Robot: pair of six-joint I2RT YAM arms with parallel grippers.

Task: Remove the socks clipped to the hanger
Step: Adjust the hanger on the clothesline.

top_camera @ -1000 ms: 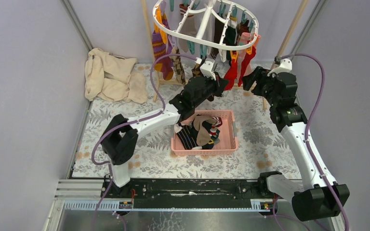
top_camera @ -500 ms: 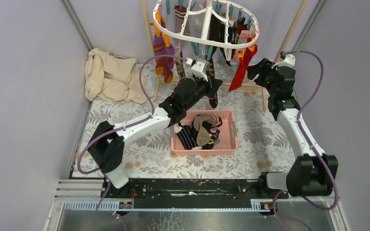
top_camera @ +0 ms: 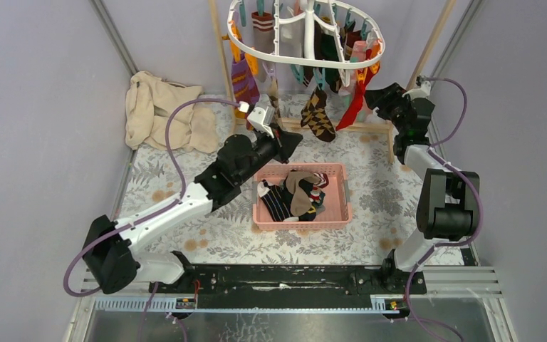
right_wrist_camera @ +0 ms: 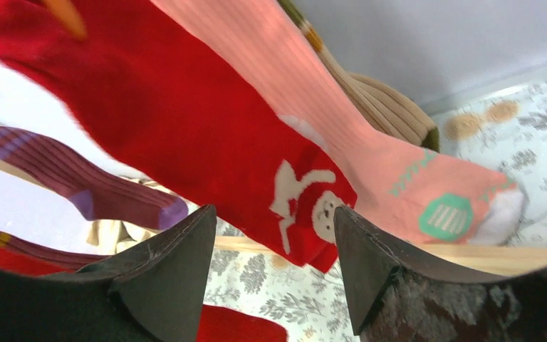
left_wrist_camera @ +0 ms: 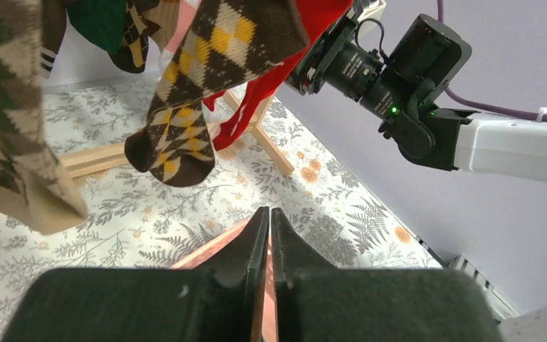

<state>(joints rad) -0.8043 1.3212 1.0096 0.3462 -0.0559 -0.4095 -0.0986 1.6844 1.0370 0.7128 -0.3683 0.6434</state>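
The white oval hanger (top_camera: 306, 53) hangs at the top centre with several socks clipped round its rim. A brown argyle sock (top_camera: 318, 117) (left_wrist_camera: 192, 107) dangles lowest, and a red sock (top_camera: 352, 107) (left_wrist_camera: 256, 100) hangs to its right. My left gripper (top_camera: 288, 139) (left_wrist_camera: 269, 214) is shut with nothing in it, below and left of the argyle sock and apart from it. My right gripper (top_camera: 374, 96) (right_wrist_camera: 274, 217) is open, and the toe of the red sock (right_wrist_camera: 206, 128) with a Santa figure sits just beyond its fingertips. A pink sock (right_wrist_camera: 370, 164) and a purple one (right_wrist_camera: 107, 196) hang beside it.
A pink slotted basket (top_camera: 340, 206) holding several socks stands mid-table, just under the left gripper. A beige cloth (top_camera: 160, 114) lies at the back left. The wooden pole frame (top_camera: 370, 130) stands under the hanger. Grey walls close in on both sides.
The left arm has drawn up, back and to the left, away from the hanger. The right gripper has come down toward the red sock and narrowed slightly. The hanger has swung.
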